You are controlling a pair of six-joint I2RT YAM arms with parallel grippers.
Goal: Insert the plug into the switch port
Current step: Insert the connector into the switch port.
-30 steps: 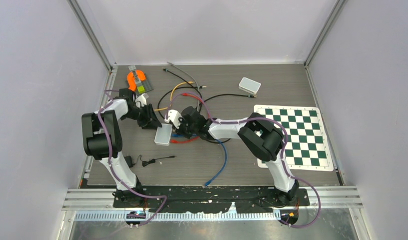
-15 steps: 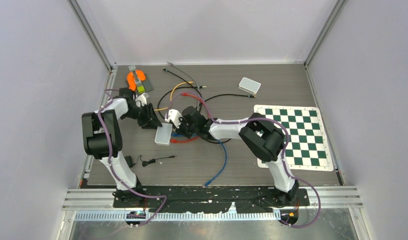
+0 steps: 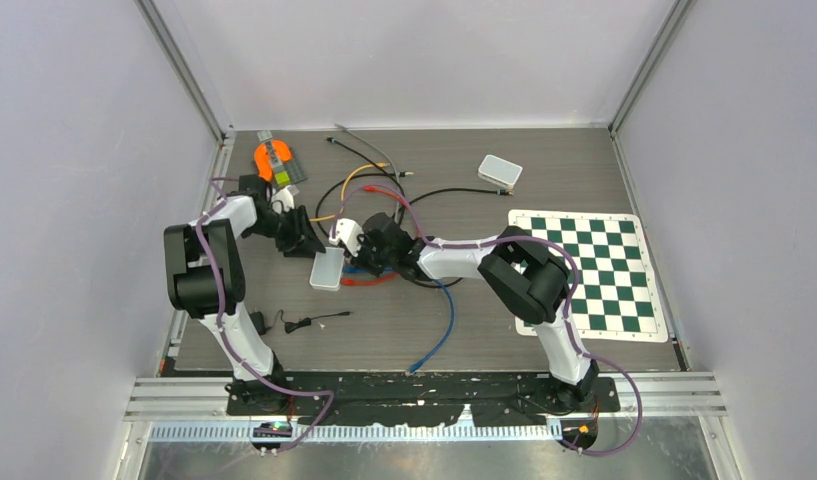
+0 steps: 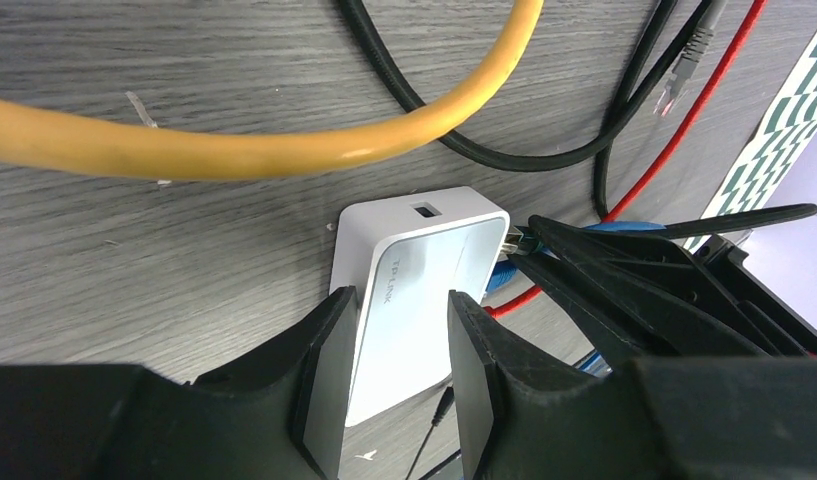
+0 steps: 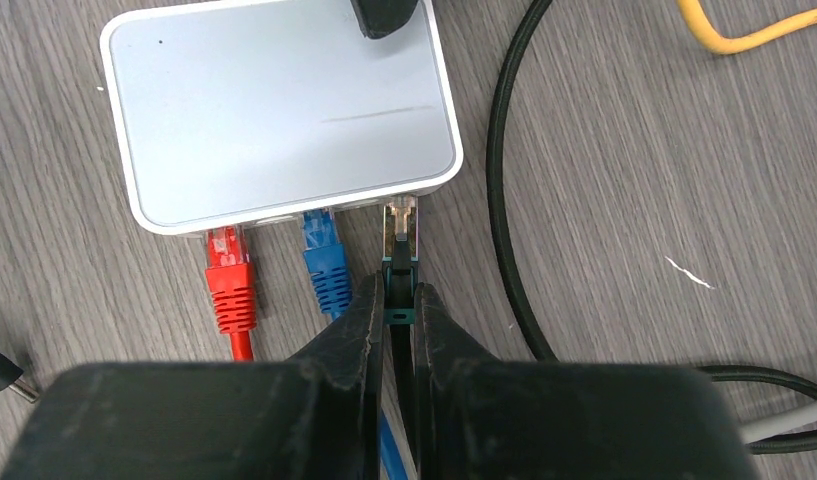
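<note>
While the left gripper (image 4: 399, 325) is part open around the switch (image 4: 424, 260), the right gripper (image 5: 394, 300) is pinching the boot of the Ethernet plug (image 5: 400, 225) (tip ahead, probably brittle).

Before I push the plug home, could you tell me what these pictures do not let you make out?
1. Port openings: the right wrist view shows only the switch top, so the plug tip's depth is unclear.
2. Plug's cable: partly hidden by the right gripper.
3. Switch's near end: in the left wrist view, covered by the left gripper.
4. Top external view: plug too small to pick out.
</note>
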